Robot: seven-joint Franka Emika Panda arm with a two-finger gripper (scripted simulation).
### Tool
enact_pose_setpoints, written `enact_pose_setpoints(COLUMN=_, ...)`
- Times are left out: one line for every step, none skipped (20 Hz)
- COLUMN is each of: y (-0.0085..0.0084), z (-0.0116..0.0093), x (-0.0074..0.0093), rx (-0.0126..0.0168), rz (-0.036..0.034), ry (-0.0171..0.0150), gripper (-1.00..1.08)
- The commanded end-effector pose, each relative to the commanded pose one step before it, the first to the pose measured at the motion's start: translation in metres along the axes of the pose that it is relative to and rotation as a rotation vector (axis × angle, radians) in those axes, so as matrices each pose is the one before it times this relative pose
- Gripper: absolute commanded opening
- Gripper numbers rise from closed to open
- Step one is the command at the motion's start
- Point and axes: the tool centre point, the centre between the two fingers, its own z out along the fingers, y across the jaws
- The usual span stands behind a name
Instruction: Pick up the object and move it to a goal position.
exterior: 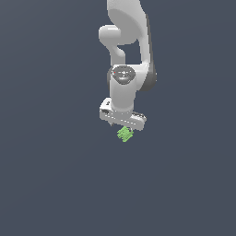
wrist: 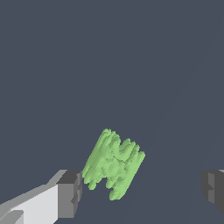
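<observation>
The object (exterior: 125,134) is a small bright green jagged lump lying just under the white arm's hand in the exterior view. In the wrist view the object (wrist: 113,164) lies between the two dark fingertips, close against one fingertip (wrist: 70,192) and well apart from the other (wrist: 214,188). My gripper (wrist: 142,190) is open, with its jaws wide apart on either side of the lump and not clamped on it. In the exterior view the gripper (exterior: 123,130) hangs straight down over the object and its fingers are mostly hidden by the hand.
A plain dark grey surface (exterior: 55,175) fills both views. No other object, container or edge shows.
</observation>
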Motion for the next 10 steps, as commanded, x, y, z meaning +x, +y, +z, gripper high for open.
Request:
enact_pose_setpoints(y=-0.00301, z=0.00523, x=-0.00319, rx=0.00232, rz=0.06461, ry=0.00258, gripper=1.0)
enact_pose_setpoints(y=-0.00104, z=0.00205, x=-0.00135, rx=0.00088, rz=0.02561, ry=0.00103, gripper=1.0)
enact_pose_setpoints(y=-0.00098, z=0.00204, x=-0.00137, rx=0.00087, rz=0.02564, ry=0.00104, gripper=1.0)
enact_pose_setpoints(y=-0.00091, z=0.00202, x=-0.0014, rx=0.00086, rz=0.02566, ry=0.00105, gripper=1.0)
enact_pose_setpoints(y=-0.00085, z=0.00201, x=-0.00143, rx=0.00085, rz=0.02568, ry=0.00106, gripper=1.0)
enact_pose_setpoints(y=-0.00078, z=0.00199, x=-0.00145, rx=0.00084, rz=0.0257, ry=0.00108, gripper=1.0)
enact_pose_setpoints(y=-0.00072, z=0.00198, x=-0.00147, rx=0.00083, rz=0.02572, ry=0.00109, gripper=1.0)
enact_pose_setpoints(y=-0.00065, z=0.00194, x=-0.00147, rx=0.00082, rz=0.02545, ry=0.0011, gripper=1.0)
enact_pose_setpoints(y=-0.00055, z=0.00184, x=-0.00141, rx=0.00078, rz=0.02427, ry=0.00106, gripper=1.0)
enact_pose_setpoints(y=-0.00047, z=0.00172, x=-0.00135, rx=0.00073, rz=0.02296, ry=0.00102, gripper=1.0)
